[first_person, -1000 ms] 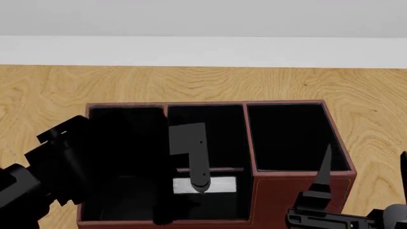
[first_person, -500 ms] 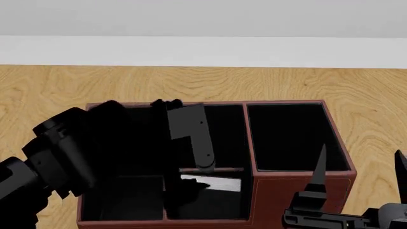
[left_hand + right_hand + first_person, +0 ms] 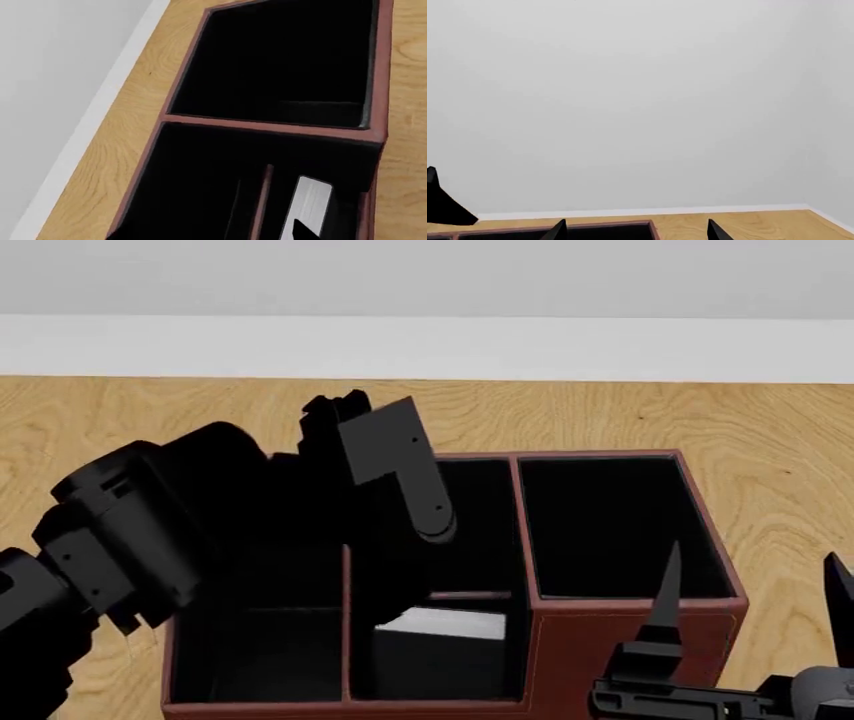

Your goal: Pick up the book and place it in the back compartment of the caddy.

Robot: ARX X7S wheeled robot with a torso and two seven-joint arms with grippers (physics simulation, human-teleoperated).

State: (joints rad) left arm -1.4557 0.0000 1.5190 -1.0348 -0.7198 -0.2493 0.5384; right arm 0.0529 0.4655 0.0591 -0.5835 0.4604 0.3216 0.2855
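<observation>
Head cam shows it too, book [image 3: 308, 202] clear, wrist cam.

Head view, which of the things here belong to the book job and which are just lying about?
Part of the job:
book
caddy
back compartment, empty
left gripper

Just there:
wooden table
right gripper, fingers apart and empty

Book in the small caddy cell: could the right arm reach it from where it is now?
Probably yes. The book lies in the open-topped small cell, the left gripper is raised clear above the caddy, and the right gripper sits open just beside that corner.
</observation>
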